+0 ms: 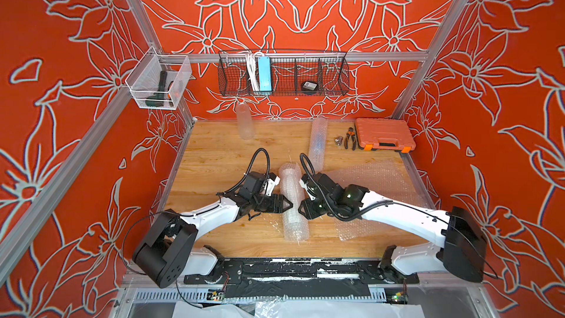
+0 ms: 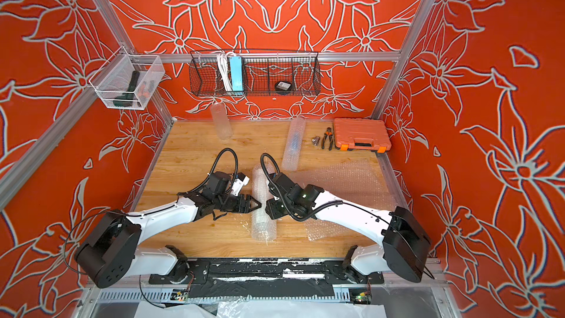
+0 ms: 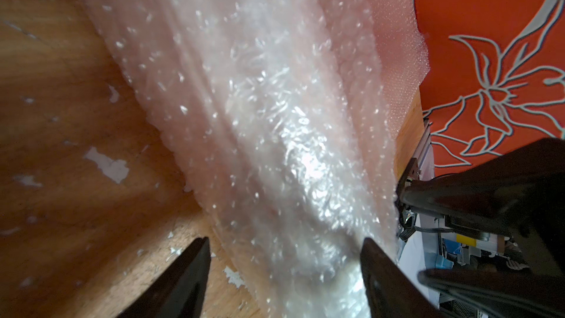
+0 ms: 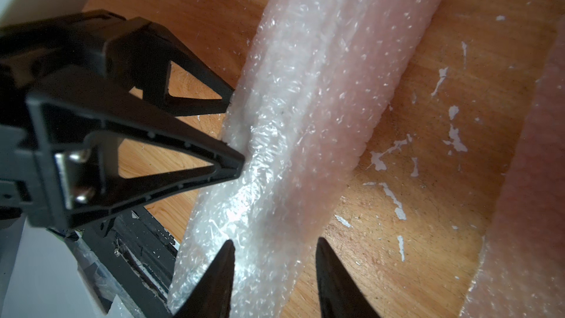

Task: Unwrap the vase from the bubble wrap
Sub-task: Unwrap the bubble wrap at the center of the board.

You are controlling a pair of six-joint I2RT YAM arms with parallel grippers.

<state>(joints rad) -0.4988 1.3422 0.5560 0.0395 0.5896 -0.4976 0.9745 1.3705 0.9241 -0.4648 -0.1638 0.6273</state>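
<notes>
The rolled bubble wrap (image 1: 293, 221) lies lengthwise mid-bench (image 1: 220, 154), one end near the front edge. The left gripper (image 1: 289, 204) has its fingers spread wide, both tips touching the roll's side and holding nothing. The right gripper (image 4: 275, 243) has its fingers partly apart astride the roll's other edge; whether they pinch it is unclear.

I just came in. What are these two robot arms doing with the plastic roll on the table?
Both arms are at the bubble wrap roll, which lies on the table. The left gripper, open, touches one side of it with both fingertips. The right gripper, also open, reaches it from the opposite side. The roll is not lifted and looks wound up. A flat sheet lies under the right arm.
</notes>
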